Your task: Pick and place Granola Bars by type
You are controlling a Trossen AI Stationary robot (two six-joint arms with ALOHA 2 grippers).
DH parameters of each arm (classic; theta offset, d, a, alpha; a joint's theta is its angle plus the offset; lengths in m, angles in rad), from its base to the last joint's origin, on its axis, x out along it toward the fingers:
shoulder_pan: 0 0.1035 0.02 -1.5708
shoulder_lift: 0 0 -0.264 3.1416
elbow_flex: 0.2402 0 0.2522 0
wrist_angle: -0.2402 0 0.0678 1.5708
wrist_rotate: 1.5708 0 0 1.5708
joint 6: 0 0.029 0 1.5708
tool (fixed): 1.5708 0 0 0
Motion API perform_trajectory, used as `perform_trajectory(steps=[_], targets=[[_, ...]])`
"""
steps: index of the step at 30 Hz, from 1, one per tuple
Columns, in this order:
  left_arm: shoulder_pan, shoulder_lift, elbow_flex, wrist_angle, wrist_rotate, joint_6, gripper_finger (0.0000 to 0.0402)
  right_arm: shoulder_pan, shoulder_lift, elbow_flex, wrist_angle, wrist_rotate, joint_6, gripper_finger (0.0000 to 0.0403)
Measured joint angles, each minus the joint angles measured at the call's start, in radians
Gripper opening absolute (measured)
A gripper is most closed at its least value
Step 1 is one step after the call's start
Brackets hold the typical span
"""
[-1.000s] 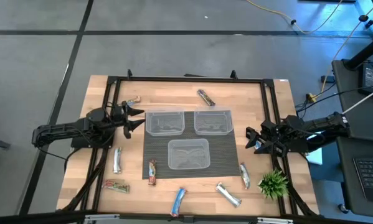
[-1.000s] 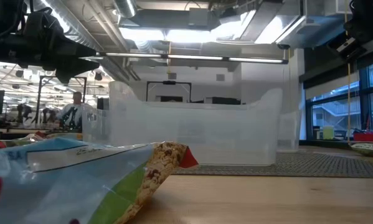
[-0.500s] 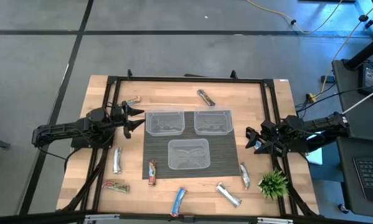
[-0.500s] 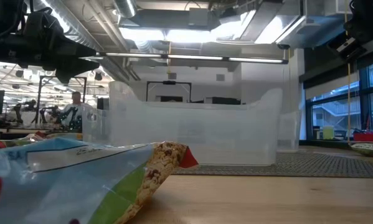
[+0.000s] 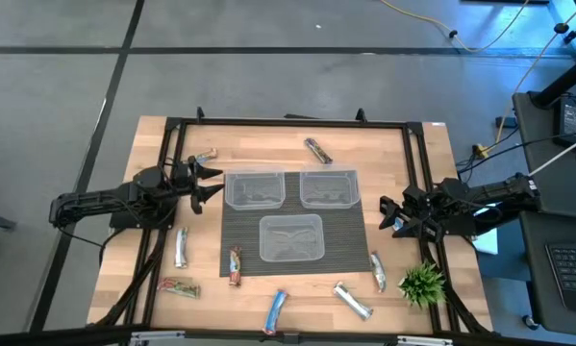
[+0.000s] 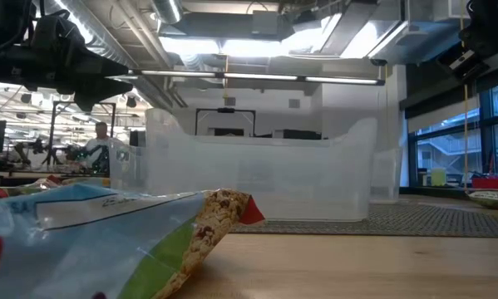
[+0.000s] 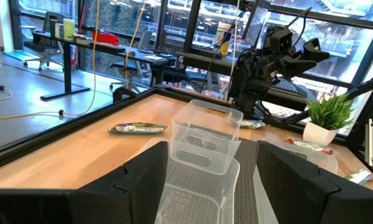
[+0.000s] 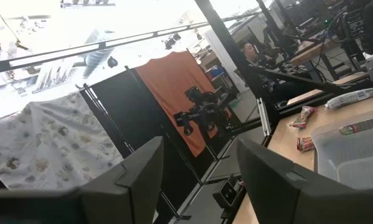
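Several foil-wrapped granola bars lie flat on the wooden table around a dark mat: a silver one (image 5: 181, 247), a green-red one (image 5: 181, 286), a red-brown one (image 5: 235, 266), a blue one (image 5: 276, 311), two more silver ones (image 5: 351, 300) (image 5: 377, 272), and two at the far side (image 5: 316, 150) (image 5: 206, 155). My left gripper (image 5: 209, 183) hovers open beside the far-left clear tub (image 5: 255, 188), which also shows ahead of it (image 7: 205, 146). My right gripper (image 5: 388, 216) hovers open at the mat's right edge, above the table. Neither touches anything.
Three clear tubs sit on the mat (image 5: 345, 255): two at the far side (image 5: 328, 188) and one nearer (image 5: 290, 237). A small potted plant (image 5: 422, 284) stands at the near right corner. A black frame (image 5: 288, 123) runs around the table. A bar wrapper (image 6: 107, 241) fills the low view's foreground.
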Motion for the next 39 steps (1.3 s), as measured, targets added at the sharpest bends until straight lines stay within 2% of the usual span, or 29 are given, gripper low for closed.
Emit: perform_trajectory(steps=[10, 14, 21, 24, 29, 32, 34, 36, 39], targets=[[0.000, 0.000, 0.000, 0.000, 0.000, 0.000, 0.0235, 0.000, 0.000, 0.000, 0.000, 0.005, -0.007, 0.0207], [0.000, 0.000, 0.000, 0.000, 0.000, 0.000, 0.0235, 0.000, 0.000, 0.000, -0.016, 0.167, -0.131, 0.0207], [0.000, 0.000, 0.000, 0.000, 0.000, 0.000, 0.0235, 0.000, 0.000, 0.000, -0.028, 0.478, -0.106, 0.0207], [0.000, 0.000, 0.000, 0.000, 0.000, 0.000, 0.0235, 0.000, 0.000, 0.000, -0.015, 0.558, -0.137, 0.0207], [0.000, 0.000, 0.000, 0.000, 0.000, 0.000, 0.0235, 0.000, 0.008, 0.058, -0.022, 0.651, -0.317, 0.0207], [0.000, 0.000, 0.000, 0.000, 0.000, 0.000, 0.0235, 0.000, 0.041, 0.172, -0.127, 0.674, -0.429, 0.0207], [0.000, 0.000, 0.000, 0.000, 0.000, 0.000, 0.0235, 0.000, 0.090, 0.282, -0.270, 0.709, -0.469, 0.0207], [0.000, 0.000, 0.000, 0.000, 0.000, 0.000, 0.0235, 0.000, 0.159, 0.418, -0.460, 0.773, -0.465, 0.0207], [0.000, 0.000, 0.000, 0.000, 0.000, 0.000, 0.0235, 0.000, 0.298, 0.627, -0.772, 0.864, -0.354, 0.0207]])
